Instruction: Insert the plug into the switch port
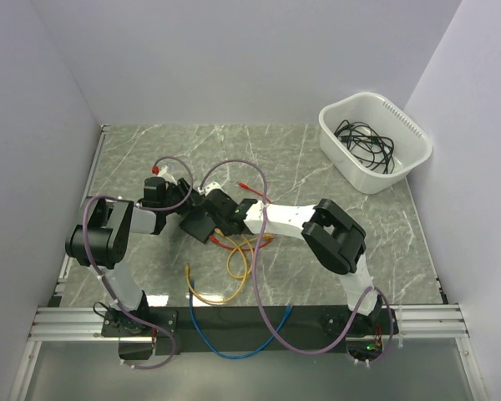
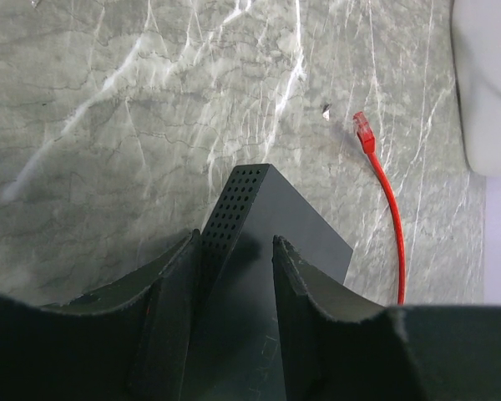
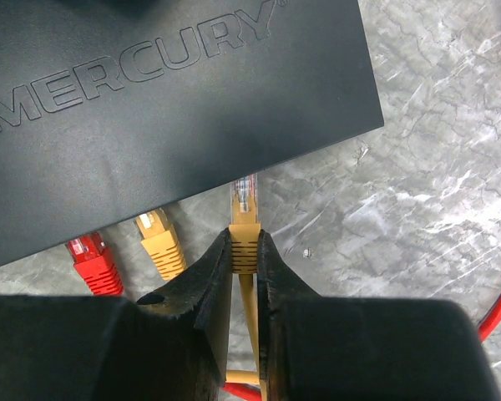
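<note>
The switch [image 3: 167,109] is a thin, flat slab of matte black plastic with sharp edges, and the word MERCURY is raised on its smooth top. In the left wrist view one narrow side is pierced with rows of small round holes. It sits on the grey-green, marble-veined desk [image 1: 317,167], between the two wrists, left of centre. The left fingers [image 2: 175,284], black and roughly textured, sit either side of one end, still part open.

The plug [image 3: 245,221] is a small ribbed yellow boot with a clear, boxy tip. It is pinched tight between the right fingers [image 3: 200,284], with its thin yellow cord running back between them. Its tip meets the switch's near edge; whether it has entered a port cannot be told. Along that same edge, to its left, stand a second yellow plug [image 3: 159,242] and a red plug [image 3: 92,261].

A glossy red cable [image 2: 388,200] lies loose on the desk beyond the switch. At the far right corner a white plastic tub [image 1: 409,134] with rounded corners holds tangled black cords [image 1: 363,144]
</note>
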You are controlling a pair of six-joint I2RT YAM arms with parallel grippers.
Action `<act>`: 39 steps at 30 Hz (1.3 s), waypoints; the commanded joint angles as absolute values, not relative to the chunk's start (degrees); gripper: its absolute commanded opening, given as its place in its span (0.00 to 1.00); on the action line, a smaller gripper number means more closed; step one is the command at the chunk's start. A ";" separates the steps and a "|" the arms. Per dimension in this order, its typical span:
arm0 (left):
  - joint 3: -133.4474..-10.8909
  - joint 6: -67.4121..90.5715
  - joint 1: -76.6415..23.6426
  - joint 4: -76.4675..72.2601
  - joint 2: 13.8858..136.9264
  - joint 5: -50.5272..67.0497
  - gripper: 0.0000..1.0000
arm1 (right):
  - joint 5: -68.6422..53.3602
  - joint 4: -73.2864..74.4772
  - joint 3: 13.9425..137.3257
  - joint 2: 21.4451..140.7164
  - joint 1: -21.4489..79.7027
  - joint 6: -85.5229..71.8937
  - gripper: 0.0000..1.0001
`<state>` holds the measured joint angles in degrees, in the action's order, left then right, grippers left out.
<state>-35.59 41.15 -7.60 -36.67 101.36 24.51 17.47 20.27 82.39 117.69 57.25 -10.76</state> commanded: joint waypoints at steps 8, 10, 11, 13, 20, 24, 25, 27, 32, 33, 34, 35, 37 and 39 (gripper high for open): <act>-36.47 40.08 -8.96 -37.35 102.57 29.09 0.43 | 16.34 11.25 82.00 115.40 57.92 -11.16 0.00; -36.56 40.08 -8.96 -37.88 103.01 29.70 0.42 | 16.87 10.03 80.78 114.88 57.92 -10.99 0.00; -36.65 39.99 -9.05 -38.05 103.27 29.97 0.42 | 16.96 9.24 80.25 114.53 57.83 -10.73 0.00; -36.65 39.73 -9.05 -38.58 103.62 31.28 0.42 | 16.79 7.05 78.32 113.39 57.92 -10.29 0.00; -37.18 38.06 -9.75 -38.94 103.62 33.40 0.42 | 14.68 0.09 71.90 109.60 57.57 -7.65 0.00; -38.49 36.92 -11.68 -37.44 103.97 33.14 0.41 | 14.06 -2.98 70.05 108.81 57.66 -7.29 0.00; -38.58 36.83 -11.95 -37.18 104.06 32.70 0.41 | 14.06 -2.90 70.05 108.98 57.57 -7.29 0.00; -38.76 36.83 -12.57 -37.18 104.41 32.69 0.41 | 14.50 -2.90 70.14 109.42 57.57 -7.30 0.00; -38.06 37.62 -13.36 -37.97 105.38 32.87 0.40 | 14.85 -3.60 70.14 110.65 57.31 -8.17 0.00; -38.14 37.88 -13.36 -37.71 105.55 32.87 0.40 | 14.94 -3.86 70.05 110.74 57.13 -8.43 0.00; -38.06 37.88 -13.45 -37.79 105.47 33.05 0.40 | 14.85 -4.39 69.70 110.74 56.95 -8.70 0.00; -37.97 37.88 -13.45 -37.71 105.47 33.05 0.40 | 14.77 -4.92 69.44 110.66 56.87 -8.88 0.00; -37.97 37.71 -13.62 -37.18 105.21 32.61 0.39 | 14.50 -6.59 68.21 109.78 56.43 -9.14 0.00; -38.14 37.53 -13.71 -37.09 105.38 32.43 0.39 | 13.37 -8.25 66.98 108.81 56.16 -9.05 0.00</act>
